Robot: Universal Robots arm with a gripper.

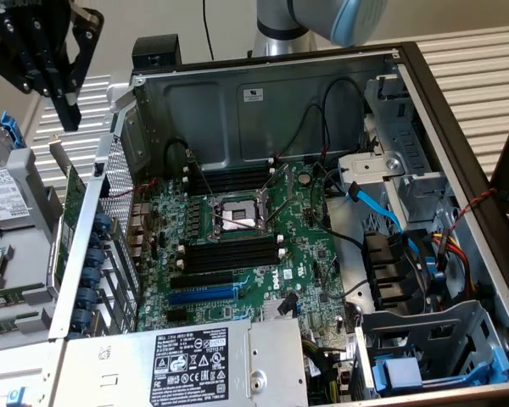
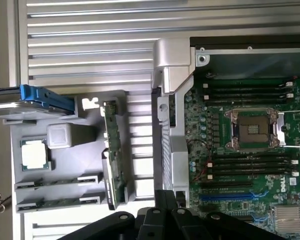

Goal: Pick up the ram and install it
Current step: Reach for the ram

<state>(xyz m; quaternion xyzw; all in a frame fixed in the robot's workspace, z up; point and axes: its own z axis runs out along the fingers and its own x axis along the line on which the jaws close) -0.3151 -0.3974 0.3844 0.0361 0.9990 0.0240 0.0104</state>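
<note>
Two ram sticks (image 2: pixel 57 182) lie edge-up in a grey tray (image 2: pixel 65 120) beside the open computer case; in the exterior view the ram (image 1: pixel 13 297) sits at the far left. My gripper (image 2: pixel 167 199) hangs high above the gap between tray and case, shut, with nothing in it. In the exterior view the gripper (image 1: pixel 68 117) is at the top left, well above the tray. Black memory slots (image 1: pixel 229 254) run on either side of the processor socket (image 1: pixel 237 216) on the green motherboard, and they hold no stick.
The tray also carries a larger green expansion card (image 2: pixel 112 150) standing on edge, a loose processor (image 2: pixel 35 155) and a drive with a blue bracket (image 2: pixel 32 100). The case's metal wall (image 1: pixel 93 229) rises between tray and motherboard. Cables and drive cages crowd the exterior view's right.
</note>
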